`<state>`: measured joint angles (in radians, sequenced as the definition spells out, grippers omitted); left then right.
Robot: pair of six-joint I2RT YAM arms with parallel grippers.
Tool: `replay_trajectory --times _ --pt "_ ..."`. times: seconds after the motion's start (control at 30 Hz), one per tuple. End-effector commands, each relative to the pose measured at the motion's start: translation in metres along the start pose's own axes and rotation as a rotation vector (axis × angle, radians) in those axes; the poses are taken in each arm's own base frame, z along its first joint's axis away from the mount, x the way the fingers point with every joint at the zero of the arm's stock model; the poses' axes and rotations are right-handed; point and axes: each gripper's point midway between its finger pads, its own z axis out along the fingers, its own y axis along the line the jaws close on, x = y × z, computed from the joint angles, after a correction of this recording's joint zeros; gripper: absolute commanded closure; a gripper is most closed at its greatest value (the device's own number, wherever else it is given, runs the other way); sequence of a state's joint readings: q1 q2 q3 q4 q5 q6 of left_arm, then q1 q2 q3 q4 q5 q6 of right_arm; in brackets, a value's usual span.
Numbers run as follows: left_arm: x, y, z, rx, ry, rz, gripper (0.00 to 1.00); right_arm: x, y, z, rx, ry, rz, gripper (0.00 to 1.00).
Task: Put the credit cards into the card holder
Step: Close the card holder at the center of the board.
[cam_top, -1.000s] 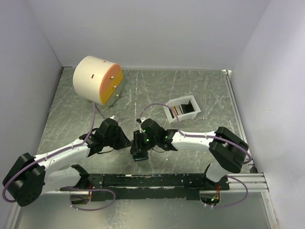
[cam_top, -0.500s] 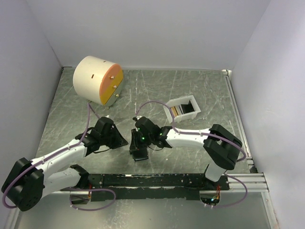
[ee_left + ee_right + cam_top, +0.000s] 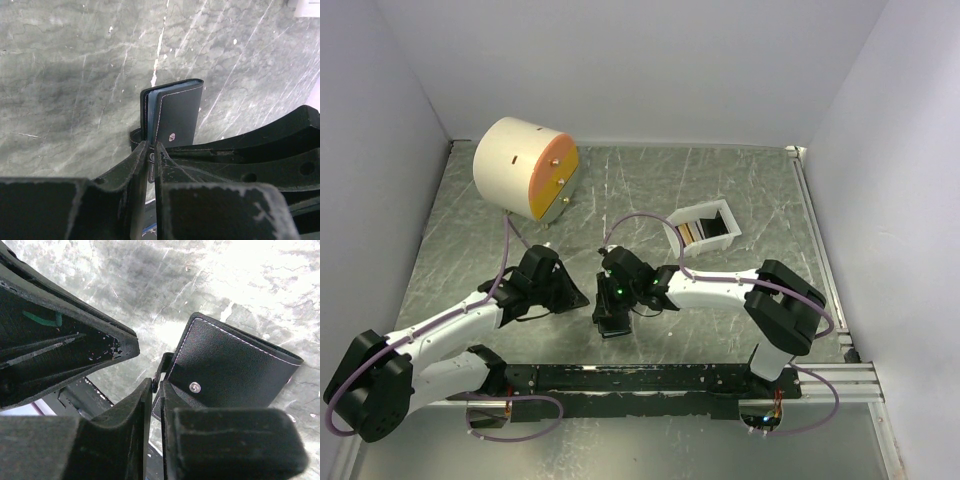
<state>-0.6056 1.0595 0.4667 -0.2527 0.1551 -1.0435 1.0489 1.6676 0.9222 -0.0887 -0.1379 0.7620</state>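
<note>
The black card holder (image 3: 611, 320) stands on edge on the table between both grippers. In the left wrist view the card holder (image 3: 177, 112) shows a snap stud, with the blue edge of a credit card (image 3: 150, 107) inside it. My left gripper (image 3: 151, 145) is shut on nothing, beside the holder. My right gripper (image 3: 156, 382) is closing on the narrow strap at the corner of the card holder (image 3: 230, 370). From above, the left gripper (image 3: 578, 297) comes in from the left and the right gripper (image 3: 612, 303) from the right. More credit cards (image 3: 691, 232) stand in the white tray.
The white open-topped tray (image 3: 672, 229) sits right of centre behind the right arm. A big cream cylinder with an orange face (image 3: 520, 165) stands at the back left. A black rail (image 3: 650, 378) runs along the near edge. Walls close in on both sides.
My right gripper's jaws are closing onto the holder's strap. Both arms have shifted slightly to the left.
</note>
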Motion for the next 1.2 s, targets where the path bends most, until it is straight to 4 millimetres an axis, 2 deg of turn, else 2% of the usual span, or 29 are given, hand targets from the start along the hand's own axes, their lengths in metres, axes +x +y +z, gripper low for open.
replay_trajectory --times 0.0,0.07,0.3,0.43,0.57,0.73,0.97,1.17 --pt "0.005 0.003 0.0 0.003 0.024 0.009 0.8 -0.007 0.003 0.002 0.009 -0.019 -0.017 0.93" --pt "0.005 0.002 -0.001 0.01 0.023 0.013 0.8 -0.008 0.003 0.001 0.007 -0.025 -0.022 1.0" --pt "-0.007 -0.025 0.0 0.118 -0.006 0.092 0.79 -0.013 0.007 -0.009 -0.008 -0.058 -0.021 1.0" --pt "-0.009 -0.038 0.01 0.161 0.02 0.15 0.79 -0.009 0.003 -0.008 0.0 -0.055 -0.012 1.0" --pt "-0.003 -0.034 0.025 0.157 0.066 0.164 0.8 -0.005 0.001 -0.008 -0.001 -0.05 -0.005 1.0" --pt "0.002 -0.022 0.035 0.132 0.077 0.151 0.79 -0.004 -0.003 -0.01 0.011 -0.056 0.004 1.0" --pt "0.006 -0.003 0.041 0.064 0.082 0.132 0.8 -0.007 -0.012 -0.014 0.052 -0.084 0.016 1.0" --pt "0.009 0.003 0.042 0.046 0.091 0.125 0.8 -0.005 -0.021 -0.015 0.075 -0.093 0.05 1.0"
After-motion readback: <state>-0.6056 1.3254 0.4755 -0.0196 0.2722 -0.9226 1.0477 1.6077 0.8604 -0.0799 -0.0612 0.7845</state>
